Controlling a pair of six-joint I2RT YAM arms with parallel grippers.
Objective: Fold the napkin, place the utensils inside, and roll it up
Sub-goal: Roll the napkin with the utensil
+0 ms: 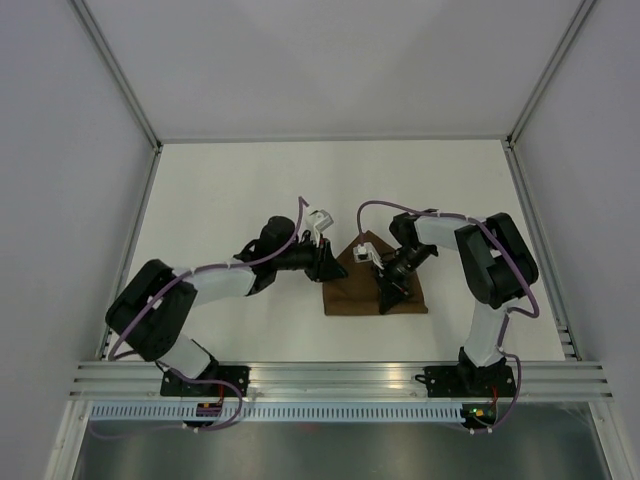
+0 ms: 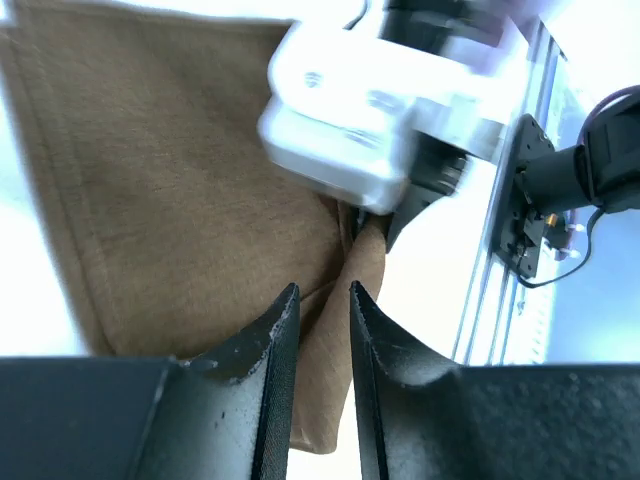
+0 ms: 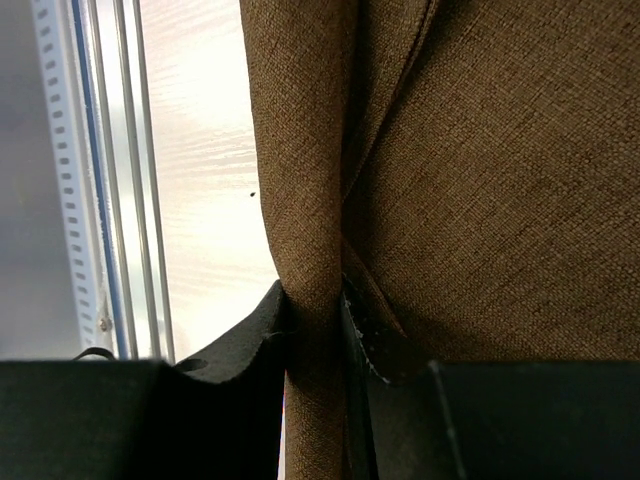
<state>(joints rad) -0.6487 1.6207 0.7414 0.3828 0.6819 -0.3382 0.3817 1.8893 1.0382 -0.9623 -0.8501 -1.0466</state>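
Observation:
The dark brown napkin [image 1: 372, 285] lies folded on the white table between the two arms. It also shows in the left wrist view [image 2: 180, 190] and in the right wrist view [image 3: 500, 170]. My right gripper [image 1: 388, 297] is over its near part and is shut on a rolled fold of the cloth [image 3: 315, 290]. My left gripper [image 1: 328, 265] is at the napkin's left edge, its jaws [image 2: 320, 290] a narrow gap apart with a cloth fold showing behind the gap. The knife is hidden.
The right arm's white wrist camera [image 2: 350, 110] hangs close in front of my left gripper. The metal rail [image 1: 340, 378] runs along the table's near edge, close to the napkin. Grey walls enclose the table on the far side and both flanks.

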